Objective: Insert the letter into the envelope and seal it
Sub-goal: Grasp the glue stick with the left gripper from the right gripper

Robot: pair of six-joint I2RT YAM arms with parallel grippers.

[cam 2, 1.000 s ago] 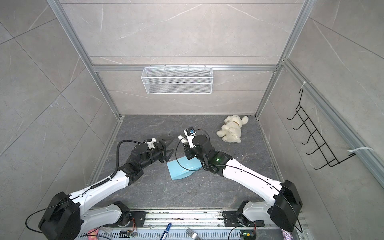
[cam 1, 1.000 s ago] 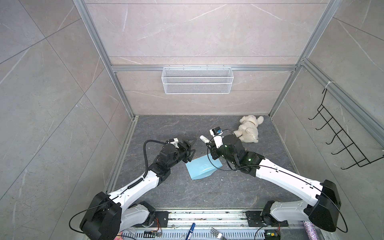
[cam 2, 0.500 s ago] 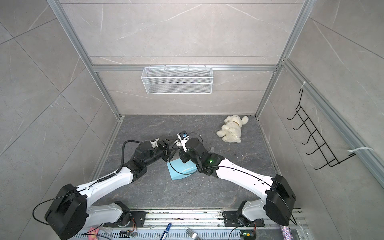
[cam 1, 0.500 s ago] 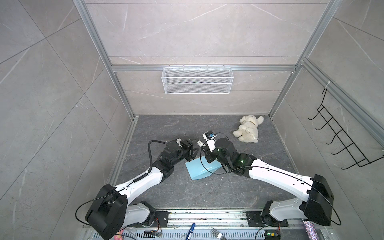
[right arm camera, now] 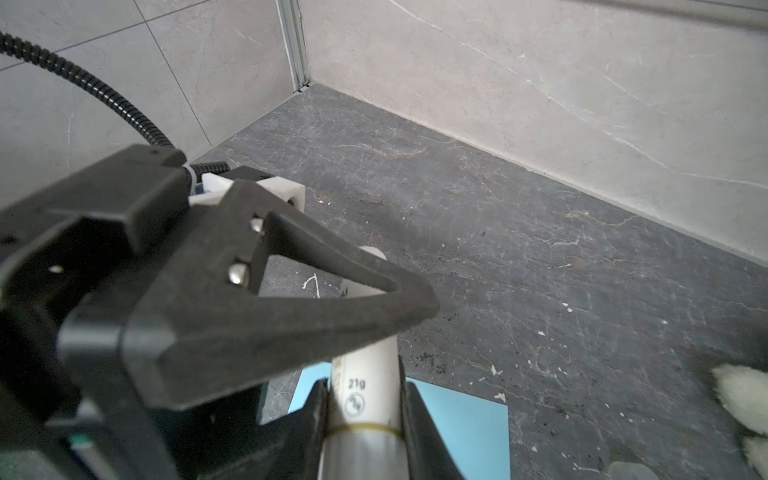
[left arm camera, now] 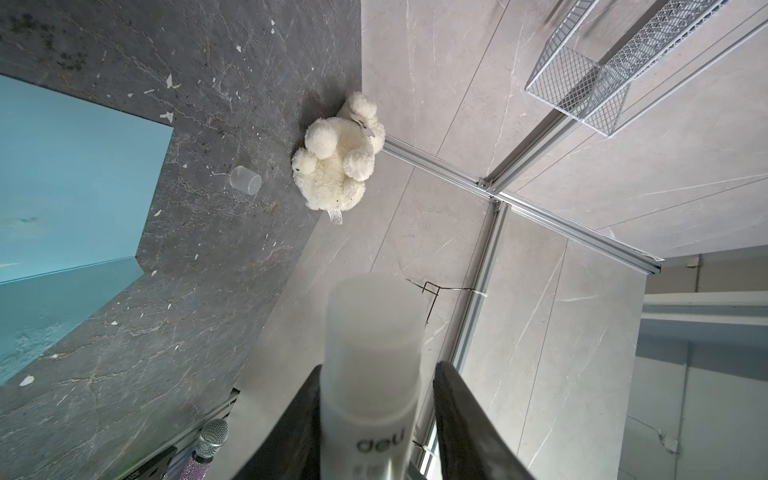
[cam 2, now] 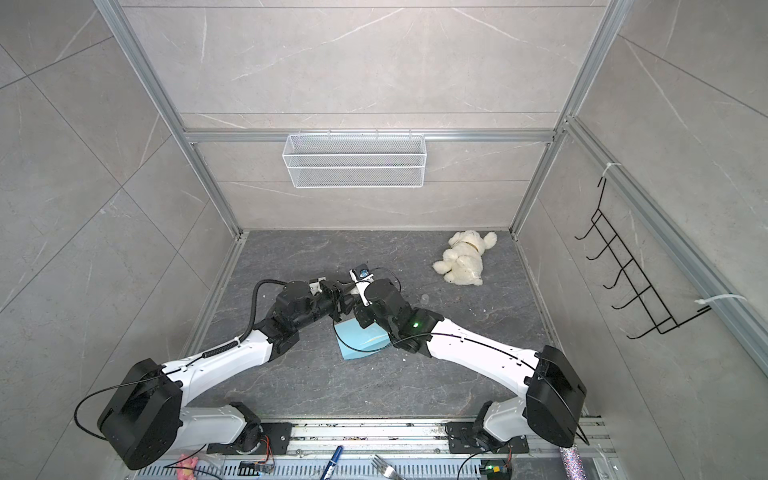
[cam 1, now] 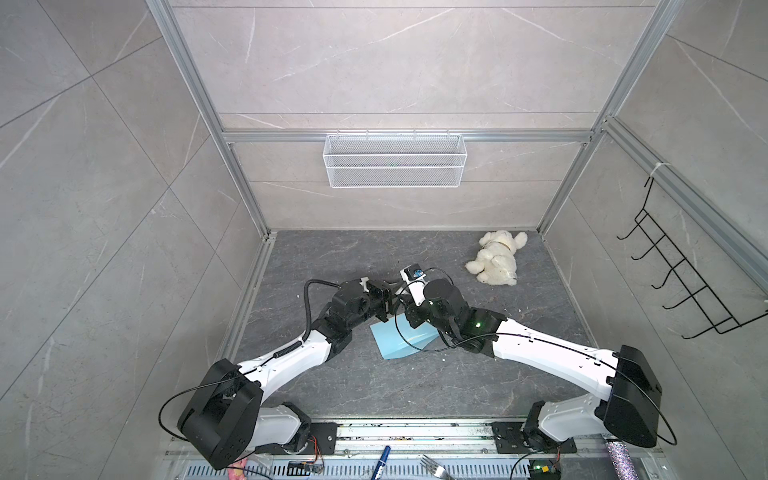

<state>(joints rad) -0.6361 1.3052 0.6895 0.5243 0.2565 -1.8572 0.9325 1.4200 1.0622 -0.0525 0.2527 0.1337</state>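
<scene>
The light blue envelope [cam 1: 399, 340] [cam 2: 360, 341] lies flat on the dark floor, partly under both wrists. The letter is out of view. My right gripper [right arm camera: 365, 386] [cam 1: 409, 311] is shut on the body of a white glue stick [right arm camera: 370, 370], held above the envelope's [right arm camera: 465, 415] far edge. My left gripper [left arm camera: 378, 370] [cam 1: 394, 293] has come in from the left and straddles the stick's frosted cap end [left arm camera: 372, 332]. One of its fingers [left arm camera: 305, 399] touches the cap, while a narrow gap shows at the opposite finger. Its dark fingers [right arm camera: 332, 307] hide much of the stick in the right wrist view.
A white plush toy [cam 1: 496, 259] lies at the back right. A small clear cap [left arm camera: 245, 185] sits on the floor between the toy and the envelope [left arm camera: 70, 174]. A wire basket [cam 1: 395, 160] hangs on the back wall, a hook rack [cam 1: 681, 282] on the right wall.
The two grippers have come together above the envelope. My right one carried the glue stick leftward, and my left one moved right while its jaws narrowed around the stick's end.
</scene>
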